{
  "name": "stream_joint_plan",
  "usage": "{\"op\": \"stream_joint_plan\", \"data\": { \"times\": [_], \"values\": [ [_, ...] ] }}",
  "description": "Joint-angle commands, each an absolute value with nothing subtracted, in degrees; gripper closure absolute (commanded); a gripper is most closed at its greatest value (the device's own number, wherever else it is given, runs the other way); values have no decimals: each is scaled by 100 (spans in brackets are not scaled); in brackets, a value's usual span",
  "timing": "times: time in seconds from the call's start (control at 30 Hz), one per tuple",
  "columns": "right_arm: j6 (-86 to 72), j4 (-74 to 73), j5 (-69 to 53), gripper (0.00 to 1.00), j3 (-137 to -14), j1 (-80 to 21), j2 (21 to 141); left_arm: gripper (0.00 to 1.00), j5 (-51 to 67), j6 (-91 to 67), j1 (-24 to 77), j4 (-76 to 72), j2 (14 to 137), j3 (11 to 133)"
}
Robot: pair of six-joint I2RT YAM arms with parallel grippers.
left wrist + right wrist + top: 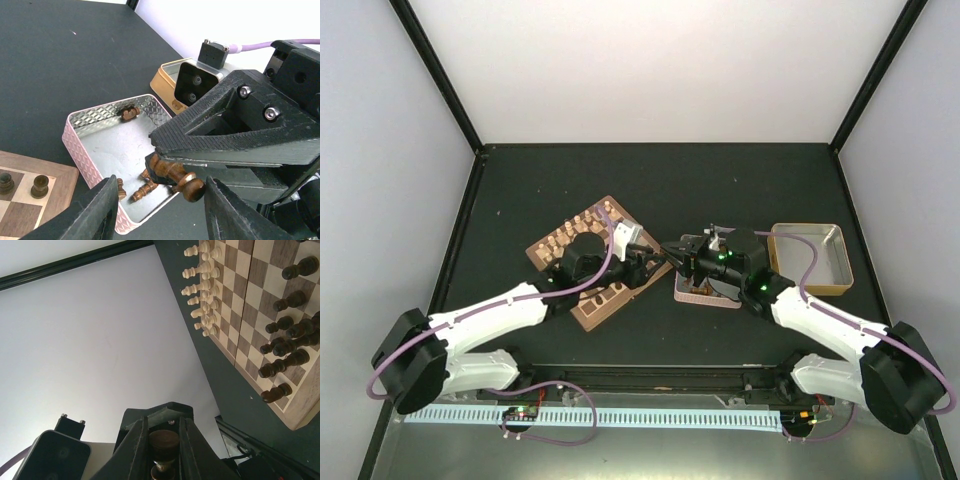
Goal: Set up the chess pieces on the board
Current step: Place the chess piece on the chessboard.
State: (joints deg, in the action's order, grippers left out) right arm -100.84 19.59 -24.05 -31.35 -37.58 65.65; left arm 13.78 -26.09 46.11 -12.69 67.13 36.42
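Seemingly near-level, dark chess piece, base outward.

Square wooden board in light and dark brown checks, with a brown rim. Dark brown pieces standing crowded along one edge. One more piece held sideways in the right gripper above a tin. A few others lying loose inside.
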Motion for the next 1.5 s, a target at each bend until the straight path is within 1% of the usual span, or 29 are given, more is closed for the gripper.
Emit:
{"op": "stream_joint_plan", "data": {
  "times": [0.0,0.1,0.17,0.3,0.4,0.47,0.57,0.6,0.73,0.8,0.87,0.97,1.1,1.2,1.33,1.47],
  "values": [
    [-10069,2107,-2528,85,-3154,-3774,6579,51,1456,-2596,4641,-1547,6838,3955],
    [-10046,2125,-2570,85,-3180,-3778,6617,51,1485,-2568,4646,-1511,6904,4021],
    [-10044,2137,-2590,85,-3184,-3778,6633,54,1448,-2558,4641,-1466,6934,4062],
    [-10015,2140,-2633,85,-3182,-3788,6659,73,1288,-2562,4641,-1402,6902,4110],
    [-10008,2127,-2645,85,-3174,-3788,6678,84,1230,-2551,4641,-1332,6859,4133],
    [-9998,2142,-2641,85,-3173,-3784,6694,91,1180,-2541,4641,-1231,6847,4150],
    [-9879,2126,-2608,79,-3209,-3787,6708,98,1099,-2522,4641,-1015,6799,4192],
    [-9790,2085,-2588,75,-3241,-3788,6710,98,1054,-2514,4641,-879,6769,4219],
    [-9159,1725,-2395,52,-3419,-3781,6683,99,770,-2353,4638,-34,6610,4411],
    [-8729,1424,-2241,45,-3525,-3764,6627,98,583,-2236,4617,623,6510,4534],
    [-8331,1203,-2016,39,-3572,-3746,6465,98,457,-2105,4570,1343,6415,4678],
    [-7798,843,-1612,37,-3602,-3710,6207,99,404,-1896,4432,2293,6271,4830],
    [-7078,306,-1069,36,-3706,-3686,5940,98,337,-1669,4091,3343,6108,5059],
    [-6649,-107,-828,36,-3799,-3674,5833,98,746,-1555,3583,4053,6132,5291],
    [-6490,-245,-629,36,-3737,-3663,5743,99,1336,-1361,2913,4714,6443,5530],
    [-6428,-210,-621,36,-3683,-3665,5774,98,1489,-1081,2640,5363,7196,5870]
  ]
}}
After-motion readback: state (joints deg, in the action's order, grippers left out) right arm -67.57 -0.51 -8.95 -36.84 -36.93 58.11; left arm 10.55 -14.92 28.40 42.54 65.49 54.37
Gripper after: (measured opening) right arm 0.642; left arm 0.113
